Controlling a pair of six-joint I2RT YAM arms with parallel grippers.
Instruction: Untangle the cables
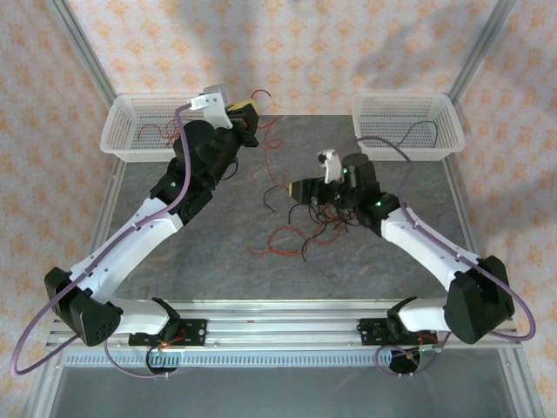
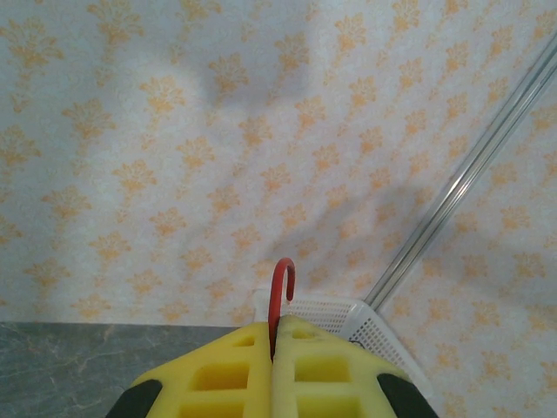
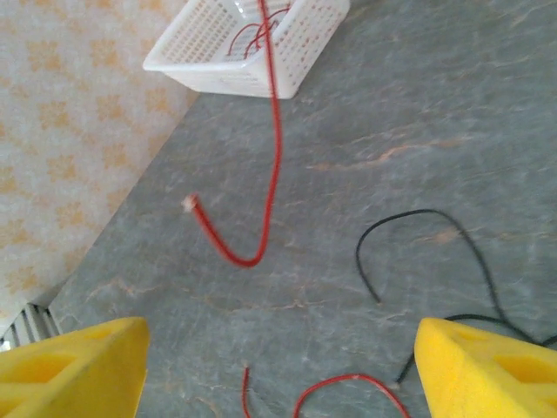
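Grey tabletop (image 1: 218,235) — left hand (image 2: 272,335) pinches red cable (image 3: 275,131) hanging vertically; right hand (image 1: 294,189) released.

Cables (image 1: 287,232) on table (image 1: 218,272), before left basket (image 1: 122,132) and right basket (image 1: 409,150)

left basket (image 1: 122,144) | right basket (image 1: 406,151) | grey marbled table (image 1: 218,272) | orange-patterned wall (image 1: 305,43)
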